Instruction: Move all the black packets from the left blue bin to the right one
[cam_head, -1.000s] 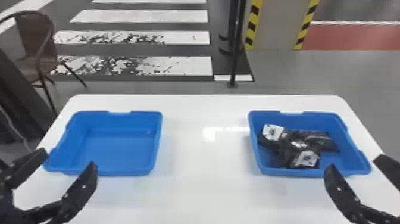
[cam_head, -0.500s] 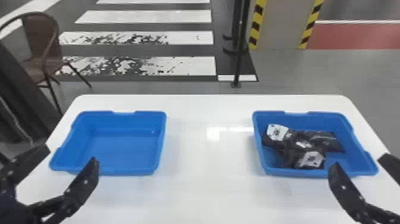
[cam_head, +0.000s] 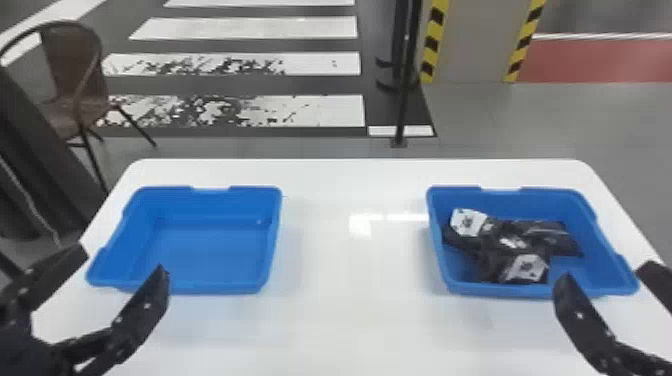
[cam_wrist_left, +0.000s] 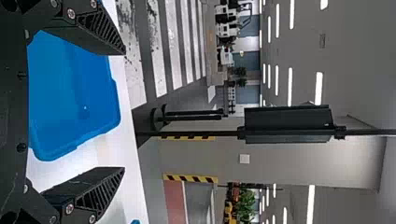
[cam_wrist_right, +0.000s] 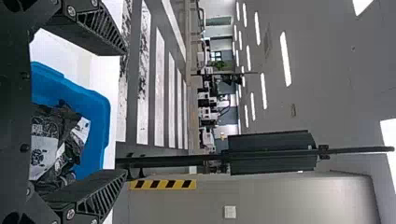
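In the head view my left gripper (cam_head: 122, 260) is held open at the near left, by the front edge of the left blue bin (cam_head: 210, 250), whose floor is bare. My right gripper (cam_head: 602, 270) stands open at the near right, in front of the right blue bin (cam_head: 442, 270). Several black packets (cam_head: 555, 237) with white labels lie piled in that bin. The left wrist view has the left gripper (cam_wrist_left: 124, 112) with its fingers wide apart and nothing between them. In the right wrist view the right gripper (cam_wrist_right: 127, 113) is likewise spread, the packets (cam_wrist_right: 44, 144) beyond it.
Both bins stand on a white table (cam_head: 350, 310), with a wide gap between them. Past its far edge are a brown chair (cam_head: 75, 75) at the left and a thin black post (cam_head: 407, 75) on the floor.
The bins and table have shifted slightly to the right in the head view. Both grippers remain open, and the packets lie as before in the right bin.
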